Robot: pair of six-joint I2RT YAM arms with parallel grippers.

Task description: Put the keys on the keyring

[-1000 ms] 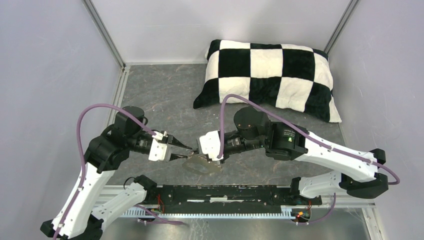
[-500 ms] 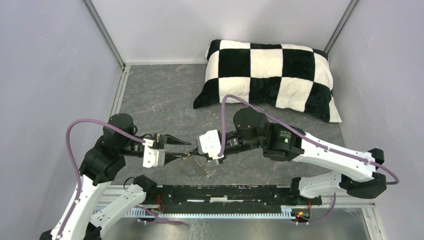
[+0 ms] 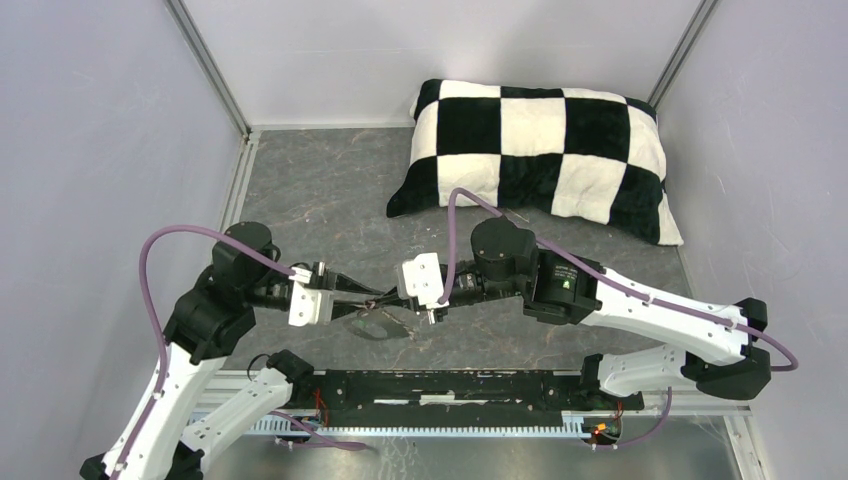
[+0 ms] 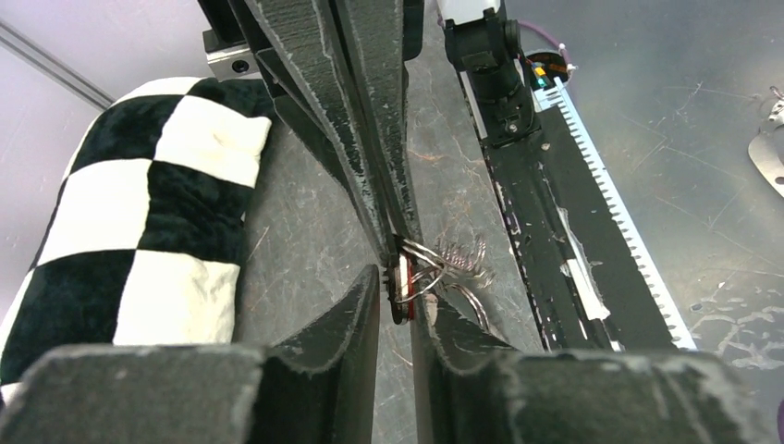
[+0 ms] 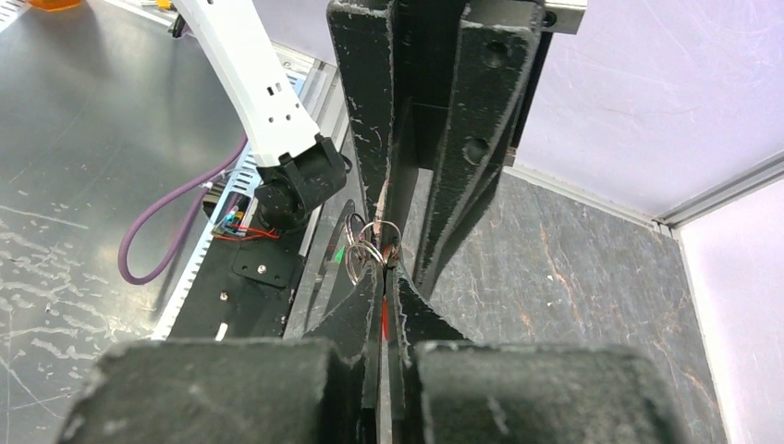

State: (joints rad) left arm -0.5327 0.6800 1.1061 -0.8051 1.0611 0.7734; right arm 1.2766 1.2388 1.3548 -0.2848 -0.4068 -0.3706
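My two grippers meet tip to tip above the grey table's near middle. My right gripper is shut on the red key, whose red head shows between its fingers. In the left wrist view the key sticks out between the tips of my left gripper. The left jaws are nearly closed around it, with a sliver of gap on one side. Thin wire loops of the keyring hang at the key, and also show in the right wrist view. A green speck, the green key, hangs by them.
A black-and-white checkered pillow lies at the back right and also shows in the left wrist view. A black rail with a toothed strip runs along the near edge. Grey walls close in on both sides.
My left gripper has moved right to meet the right gripper's tips, and its jaws have narrowed from wide open to almost closed. The right gripper has stayed about where it was.
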